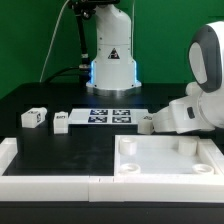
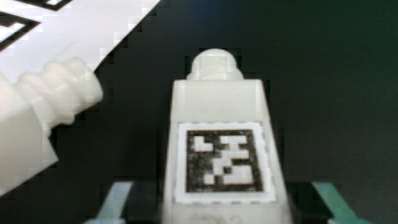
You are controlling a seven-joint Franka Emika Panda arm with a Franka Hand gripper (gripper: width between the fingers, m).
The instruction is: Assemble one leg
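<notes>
- Leg (image 2: pixel 217 140) dead centre in the wrist view: white block, black-and-white square tag facing the camera, rounded peg on the far end.
- Same leg (image 1: pixel 147 123) hidden behind the hand at centre right of the exterior view. Cannot tell whether touching the table (image 1: pixel 60 145) or lifted off it.
- Pincer (image 2: pixel 224 205) straddling the leg, one of its fingers (image 2: pixel 121 200) on each side, a thin dark strip showing between each finger and the block. Cannot tell whether clamped or merely around it.
- Close beside the leg in the wrist view: another white part (image 2: pixel 45 110) with a ribbed end, apart from the leg. Identity unclear.
- Two more legs lying on the table at mid left of the exterior view: one (image 1: pixel 33 117) further left, one (image 1: pixel 61 122) nearer centre, apart from each other.
- Marker board (image 1: pixel 110 115) flat at centre, between those legs and the held one.
- Panel with raised rim filling lower right; white L-shaped rail (image 1: pixel 40 182) along lower left.
- Robot base (image 1: pixel 112 60) at top centre, behind the marker board.
</notes>
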